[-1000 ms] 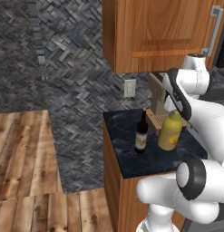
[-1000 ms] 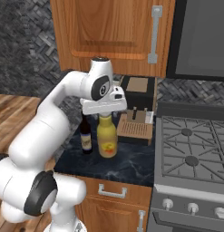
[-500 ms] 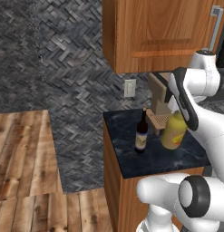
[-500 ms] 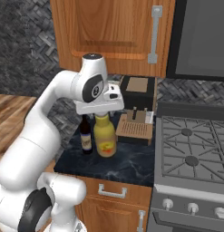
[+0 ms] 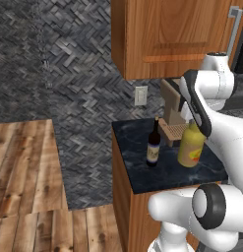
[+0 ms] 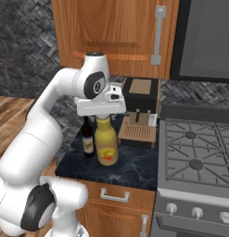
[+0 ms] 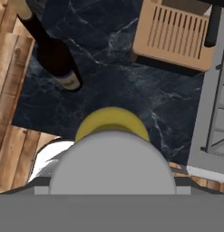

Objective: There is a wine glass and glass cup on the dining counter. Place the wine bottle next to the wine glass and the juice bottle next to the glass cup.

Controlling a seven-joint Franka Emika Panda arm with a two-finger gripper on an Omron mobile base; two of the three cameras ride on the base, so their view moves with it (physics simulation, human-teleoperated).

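Where the arm works: a dark stone kitchen counter (image 6: 134,169) on a wooden cabinet base, beside the stove (image 6: 199,159).
Coffee machine (image 6: 140,111): at the back of the counter, slatted tray in front.
Juice bottle (image 6: 106,143): upright near the counter's middle, its pale cap right under the hand.
Wine bottle (image 5: 153,145): upright just beside the juice bottle, apart from it.
Gripper (image 6: 103,116): directly above the juice bottle's cap; jaws apparently spread, though the fingertips are hidden; holding nothing.
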